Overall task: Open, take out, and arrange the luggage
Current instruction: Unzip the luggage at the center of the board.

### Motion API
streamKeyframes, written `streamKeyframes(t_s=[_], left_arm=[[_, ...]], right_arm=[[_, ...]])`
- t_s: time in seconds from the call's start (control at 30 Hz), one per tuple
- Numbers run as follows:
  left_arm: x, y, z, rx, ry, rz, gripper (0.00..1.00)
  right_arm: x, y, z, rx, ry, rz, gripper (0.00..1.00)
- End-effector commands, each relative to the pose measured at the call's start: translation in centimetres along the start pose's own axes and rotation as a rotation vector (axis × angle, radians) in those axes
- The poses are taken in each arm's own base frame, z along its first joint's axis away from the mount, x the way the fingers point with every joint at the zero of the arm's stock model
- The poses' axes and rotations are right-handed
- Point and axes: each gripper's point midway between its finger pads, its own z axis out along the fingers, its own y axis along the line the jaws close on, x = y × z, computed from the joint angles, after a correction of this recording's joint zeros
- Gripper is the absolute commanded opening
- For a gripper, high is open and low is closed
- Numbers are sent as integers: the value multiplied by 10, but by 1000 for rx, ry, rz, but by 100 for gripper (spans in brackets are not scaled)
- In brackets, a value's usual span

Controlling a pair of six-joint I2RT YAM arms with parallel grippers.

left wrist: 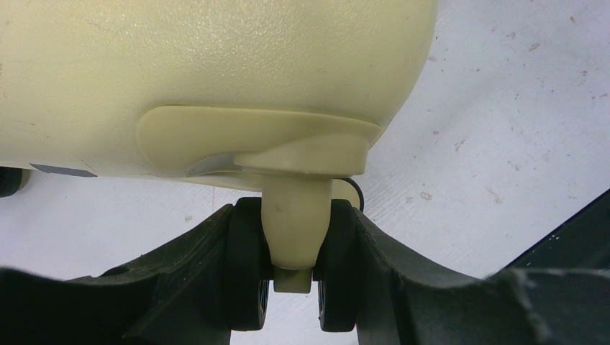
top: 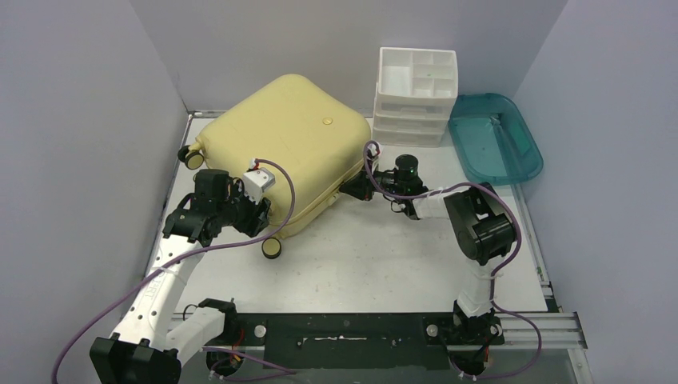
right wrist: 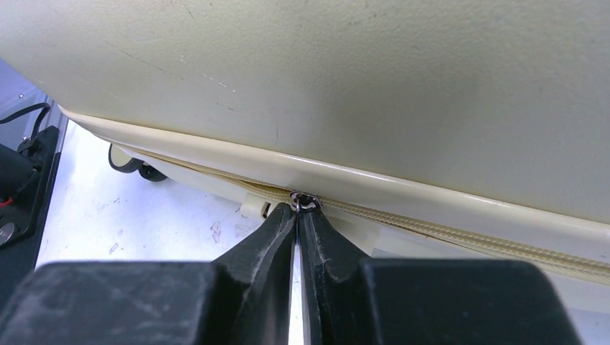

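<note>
The pale-yellow luggage [top: 280, 136] lies flat on the white table [top: 376, 256], closed, with its wheels toward the left. My left gripper [top: 254, 210] is at its near-left end. In the left wrist view that gripper [left wrist: 293, 248] is shut on a caster wheel [left wrist: 248, 273] below the shell [left wrist: 216, 57]. My right gripper [top: 352, 190] is at the luggage's right side seam. In the right wrist view its tips [right wrist: 298, 210] are shut on the metal zipper pull [right wrist: 303, 199] on the yellow zipper track [right wrist: 446, 228].
A white drawer organizer [top: 416, 92] stands at the back, just right of the luggage. A teal plastic tray [top: 494, 136] leans at the back right. Grey walls close in the left, back and right. Two free wheels [top: 273, 248] [top: 190, 158] show beside the left gripper.
</note>
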Motion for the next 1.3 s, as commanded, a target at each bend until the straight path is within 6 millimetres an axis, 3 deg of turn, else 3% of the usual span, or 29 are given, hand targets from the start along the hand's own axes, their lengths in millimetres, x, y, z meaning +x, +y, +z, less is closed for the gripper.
streamKeyframes(t_s=[0.0,0.1,0.3,0.73,0.97,1.1,1.27], left_arm=[[-27,15,-10,-81,-112,-18,7],[-27,15,-10,-82,-111,-17,7],[-27,19,-14,-103,-100,-15,1],[-8,47,-28,-271,10,10,0],[9,72,-45,-438,70,37,0],[15,79,-59,-500,81,40,0],[29,95,-75,-609,115,18,0]], right_arm=[[-10,7,10,-51,-11,-77,8],[-7,4,10,-39,3,-80,0],[-5,-20,3,48,42,-57,0],[-39,-103,-66,461,37,-79,0],[-44,-136,-89,678,77,-89,0],[-46,-141,-93,699,92,-105,0],[-48,-119,-81,621,104,-158,0]])
